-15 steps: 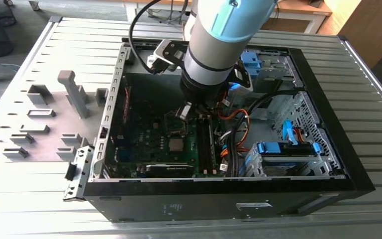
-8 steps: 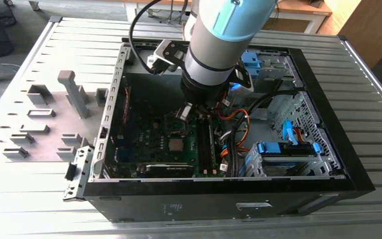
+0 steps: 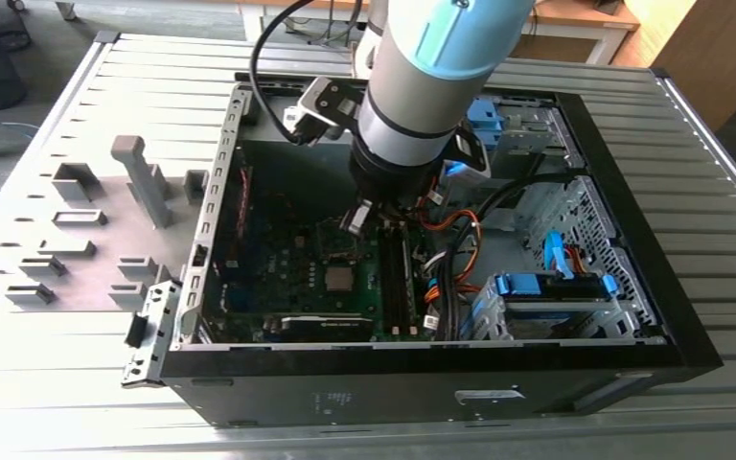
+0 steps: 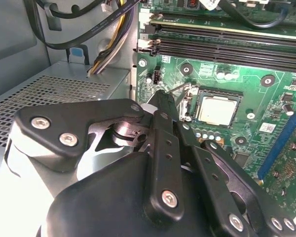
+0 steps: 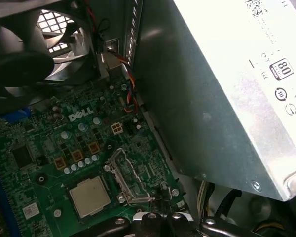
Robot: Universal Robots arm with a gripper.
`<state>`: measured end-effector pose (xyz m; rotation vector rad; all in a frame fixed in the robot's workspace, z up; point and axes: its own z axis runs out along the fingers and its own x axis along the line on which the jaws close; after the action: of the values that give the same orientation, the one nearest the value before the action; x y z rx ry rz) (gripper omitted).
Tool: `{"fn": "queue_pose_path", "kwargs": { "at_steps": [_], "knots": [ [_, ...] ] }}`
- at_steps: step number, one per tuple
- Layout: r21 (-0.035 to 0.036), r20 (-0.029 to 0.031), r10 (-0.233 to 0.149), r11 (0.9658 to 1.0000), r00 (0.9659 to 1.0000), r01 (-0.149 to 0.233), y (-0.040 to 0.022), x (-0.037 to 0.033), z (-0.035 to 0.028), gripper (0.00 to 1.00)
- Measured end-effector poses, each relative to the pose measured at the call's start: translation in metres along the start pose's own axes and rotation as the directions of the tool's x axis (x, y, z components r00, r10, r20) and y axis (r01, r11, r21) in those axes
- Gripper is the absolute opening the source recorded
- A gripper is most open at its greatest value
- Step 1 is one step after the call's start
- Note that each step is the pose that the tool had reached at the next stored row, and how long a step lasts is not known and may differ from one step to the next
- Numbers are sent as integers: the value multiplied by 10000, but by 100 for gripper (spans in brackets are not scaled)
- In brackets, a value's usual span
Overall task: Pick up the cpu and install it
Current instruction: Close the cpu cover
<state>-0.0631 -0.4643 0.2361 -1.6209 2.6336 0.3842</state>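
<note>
One small silvery-grey square cpu (image 4: pixel 216 109) lies seated in the green motherboard (image 4: pixel 207 69), right of centre in the second wrist view. The black claw (image 4: pixel 164 100) hovers beside it, shut and empty. Placing looks done, latching apparently not yet.

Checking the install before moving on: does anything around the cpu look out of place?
The cpu sits flat and square, but the metal retention frame beside it is swung open, not clamped over it.
</note>
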Motion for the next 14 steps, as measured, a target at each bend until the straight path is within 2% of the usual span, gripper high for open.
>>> {"fn": "queue_pose_path", "kwargs": {
  "at_steps": [14],
  "knots": [
    [-100, -140, -76, 9999, 9999, 74, -75, 46, -25, 11]
  ]
}}
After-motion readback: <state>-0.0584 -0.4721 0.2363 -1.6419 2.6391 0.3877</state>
